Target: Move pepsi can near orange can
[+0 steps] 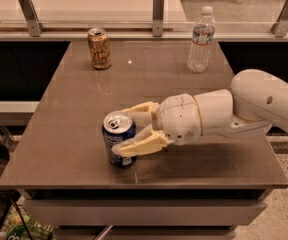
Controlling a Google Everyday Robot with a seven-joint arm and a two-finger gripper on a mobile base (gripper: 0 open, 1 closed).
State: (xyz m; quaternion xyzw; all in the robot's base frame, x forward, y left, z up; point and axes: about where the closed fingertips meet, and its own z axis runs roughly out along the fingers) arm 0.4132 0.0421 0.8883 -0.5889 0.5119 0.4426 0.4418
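The pepsi can [117, 134], blue with a silver top, stands upright near the front left of the brown table [179, 89]. My gripper [122, 132] reaches in from the right. Its two cream fingers [140, 145] are closed around the can, one behind it and one across its front. The can's base rests on the table. The orange can [99, 48], orange-gold with a silver top, stands upright at the far left of the table, well apart from the pepsi can.
A clear water bottle [201, 39] stands at the far right of the table. A glass railing with metal posts [158, 6] runs behind the table. My white arm [254, 106] spans the right side. The table's front edge is close to the pepsi can.
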